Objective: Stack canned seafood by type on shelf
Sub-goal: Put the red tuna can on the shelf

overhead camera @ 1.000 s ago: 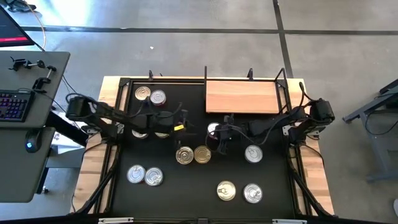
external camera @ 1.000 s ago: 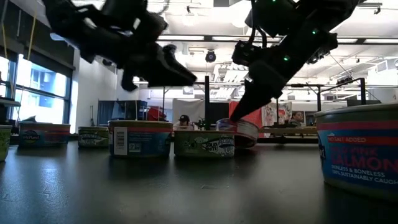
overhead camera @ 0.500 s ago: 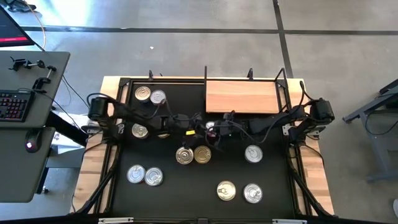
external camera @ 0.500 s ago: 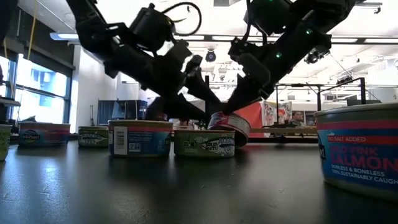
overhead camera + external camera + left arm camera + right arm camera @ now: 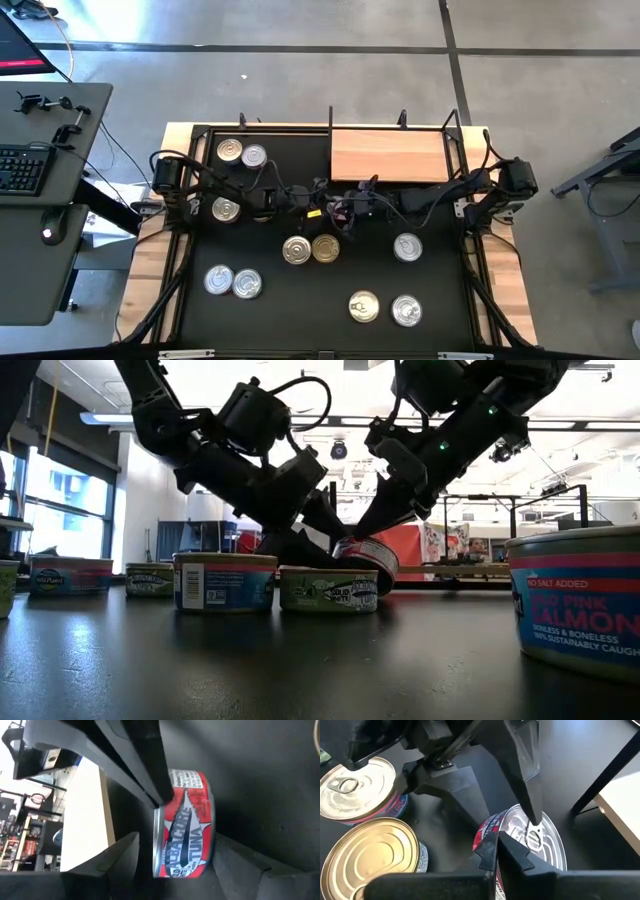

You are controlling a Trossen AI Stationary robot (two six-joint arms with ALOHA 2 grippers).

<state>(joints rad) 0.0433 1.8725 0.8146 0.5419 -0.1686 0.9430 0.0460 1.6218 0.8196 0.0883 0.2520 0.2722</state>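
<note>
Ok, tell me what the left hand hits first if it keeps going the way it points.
The red albacore tuna can: the left hand stands open on either side of it, with the right hand shut on its rim. How far apart they stand is unclear.

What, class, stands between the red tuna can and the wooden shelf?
Nothing visible: bare black table lies between the tuna can, held tilted by the right claw, and the shelf.
</note>
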